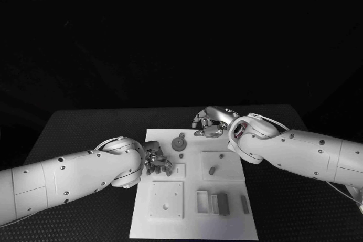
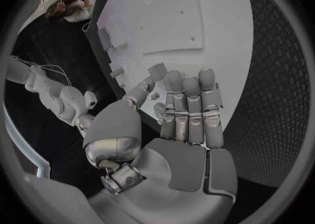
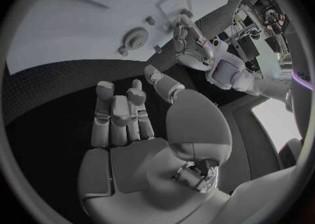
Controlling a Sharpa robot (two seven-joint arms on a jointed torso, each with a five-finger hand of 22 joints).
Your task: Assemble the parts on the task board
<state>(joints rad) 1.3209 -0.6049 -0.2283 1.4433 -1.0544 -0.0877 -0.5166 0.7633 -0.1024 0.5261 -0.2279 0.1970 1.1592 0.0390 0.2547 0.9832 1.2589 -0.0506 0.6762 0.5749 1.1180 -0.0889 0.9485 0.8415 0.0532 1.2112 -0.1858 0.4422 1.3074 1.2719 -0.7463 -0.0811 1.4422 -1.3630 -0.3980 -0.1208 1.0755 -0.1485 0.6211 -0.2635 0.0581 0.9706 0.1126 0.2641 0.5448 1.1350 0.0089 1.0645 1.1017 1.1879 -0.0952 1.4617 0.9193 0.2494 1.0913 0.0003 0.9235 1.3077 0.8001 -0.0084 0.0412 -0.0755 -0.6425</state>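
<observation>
The worktop (image 1: 91,126) is black with a fine woven, dotted texture. On it lies the white task board (image 1: 193,221). The parts are grey: a round gear (image 1: 179,143) toward 12 o'clock on the board and a darker grey block (image 1: 223,204) toward 5 o'clock. Both arms are white; the left hand (image 1: 157,162) and right hand (image 1: 210,122) have silver-grey fingers (image 2: 189,103).
</observation>
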